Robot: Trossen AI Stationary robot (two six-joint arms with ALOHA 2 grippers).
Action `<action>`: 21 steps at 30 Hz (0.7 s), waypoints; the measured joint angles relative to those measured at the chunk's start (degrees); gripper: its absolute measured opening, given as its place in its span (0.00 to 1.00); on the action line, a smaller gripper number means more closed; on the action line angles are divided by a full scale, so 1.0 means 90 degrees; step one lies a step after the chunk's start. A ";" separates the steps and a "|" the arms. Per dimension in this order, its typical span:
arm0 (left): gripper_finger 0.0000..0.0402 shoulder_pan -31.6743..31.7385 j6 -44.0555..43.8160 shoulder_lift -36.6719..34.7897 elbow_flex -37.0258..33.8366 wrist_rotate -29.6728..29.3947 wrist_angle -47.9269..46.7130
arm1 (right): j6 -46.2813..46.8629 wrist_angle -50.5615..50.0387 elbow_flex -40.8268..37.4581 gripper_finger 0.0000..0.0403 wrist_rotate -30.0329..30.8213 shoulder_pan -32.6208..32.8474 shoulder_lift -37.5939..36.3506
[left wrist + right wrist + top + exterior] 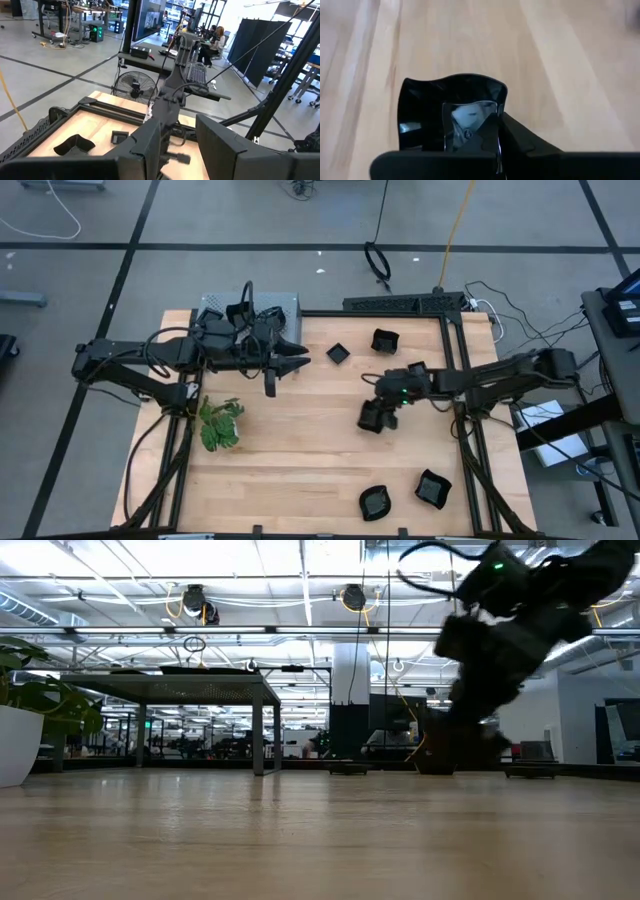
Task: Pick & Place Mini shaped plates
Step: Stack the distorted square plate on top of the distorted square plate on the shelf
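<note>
Here the right gripper (373,418) is clamped on the rim of a mini shaped plate (451,107), just above mid-table: the pick step. Next comes a level carry. The left gripper (298,360), fingers apart and empty, waits at the far side.

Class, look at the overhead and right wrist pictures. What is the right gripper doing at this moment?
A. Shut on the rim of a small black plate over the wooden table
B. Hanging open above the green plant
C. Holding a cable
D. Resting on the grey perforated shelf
A: in the right wrist view the right gripper pinches the rim of a glossy black plate over the wooden table, well away from the plant.
</note>
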 joint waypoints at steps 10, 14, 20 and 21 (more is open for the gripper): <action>0.32 0.0000 -0.0086 0.0000 0.0000 -0.0002 0.0002 | -0.0005 0.0567 0.2197 0.00 -0.0665 -0.0451 0.2733; 0.32 0.0000 -0.0299 0.0001 0.0000 -0.0001 0.0002 | 0.0003 0.0504 0.3244 0.00 -0.0673 -0.0430 0.3629; 0.32 0.0000 -0.0366 0.0002 0.0000 0.0000 0.0002 | 0.0316 0.0481 0.4192 0.00 -0.0658 -0.0427 0.4473; 0.32 0.0000 -0.0367 0.0002 0.0000 0.0000 0.0002 | 0.0343 0.0501 0.4298 0.00 -0.0659 -0.0443 0.4587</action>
